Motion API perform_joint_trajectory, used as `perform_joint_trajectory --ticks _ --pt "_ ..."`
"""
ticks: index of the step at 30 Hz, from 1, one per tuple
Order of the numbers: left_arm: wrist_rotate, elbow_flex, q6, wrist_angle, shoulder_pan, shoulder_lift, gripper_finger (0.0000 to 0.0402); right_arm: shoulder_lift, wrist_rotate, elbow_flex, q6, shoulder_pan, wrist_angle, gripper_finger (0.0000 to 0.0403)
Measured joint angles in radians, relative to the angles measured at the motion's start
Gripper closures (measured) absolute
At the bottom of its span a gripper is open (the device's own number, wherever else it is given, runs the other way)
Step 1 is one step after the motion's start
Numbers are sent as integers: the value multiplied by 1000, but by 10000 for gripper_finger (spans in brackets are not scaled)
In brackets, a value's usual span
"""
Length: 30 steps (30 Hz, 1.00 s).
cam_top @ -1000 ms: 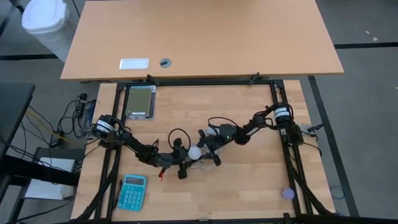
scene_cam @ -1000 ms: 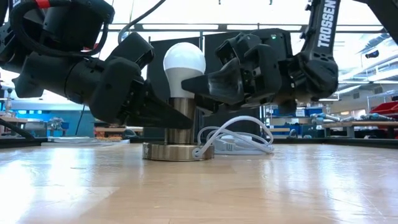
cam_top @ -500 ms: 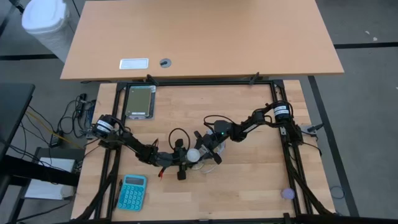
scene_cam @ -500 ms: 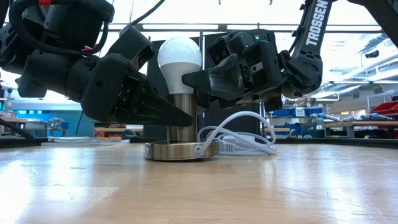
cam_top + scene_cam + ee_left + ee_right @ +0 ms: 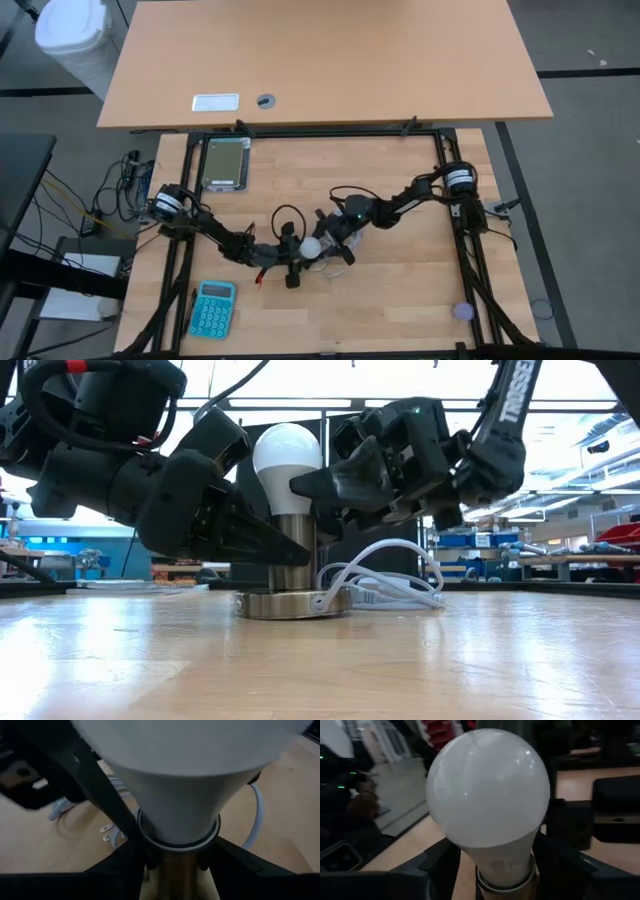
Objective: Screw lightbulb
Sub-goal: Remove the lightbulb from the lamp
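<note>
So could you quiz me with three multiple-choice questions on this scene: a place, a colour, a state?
1. Where is the lightbulb?
A. Lying on the table
B. Upright on the metal socket
C. On the calculator

2. What colour is the calculator?
A. Teal
B. Red
C. Black

3. What does the left pincer do?
A. Hangs empty
B. Grips the cord
C. Clamps the socket stem

Answers: 1 B, the bulb stands atop the socket; 2 A, seen from above; 3 C, its fingers flank the stem under the bulb.

High view looked straight down over my whole table (image 5: 400,290). Low view sat at tabletop level, facing room. My wrist views were very close; all four shared lightbulb (image 5: 313,247).
</note>
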Motion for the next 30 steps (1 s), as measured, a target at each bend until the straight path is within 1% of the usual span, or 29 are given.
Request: perform_joint_trajectory --ticks 3,7,11,13,16,18,21,30 --pt "-10 1 -5 -1 0 0 208 -75 105 -28 -40 24 -80 145" --pt "-19 1 -11 -2 0 0 208 -183 253 -52 -53 70 -226 143" --pt "-18 1 -11 -8 0 0 208 -259 458 -54 -73 155 -358 142" --pt "-17 2 -20 -8 -1 0 208 -286 578 -54 -75 201 -399 142" --pt "-19 2 -31 -13 0 -1 208 -307 770 -54 -73 257 -414 142" --pt "-22 2 -31 -17 0 -1 208 -312 840 -54 -97 281 -418 142" --pt "-21 2 -42 -18 0 -1 208 -317 892 -54 -104 299 -418 143" --pt "-46 2 -68 -21 -2 -1 208 -329 909 -54 -22 344 -422 144"
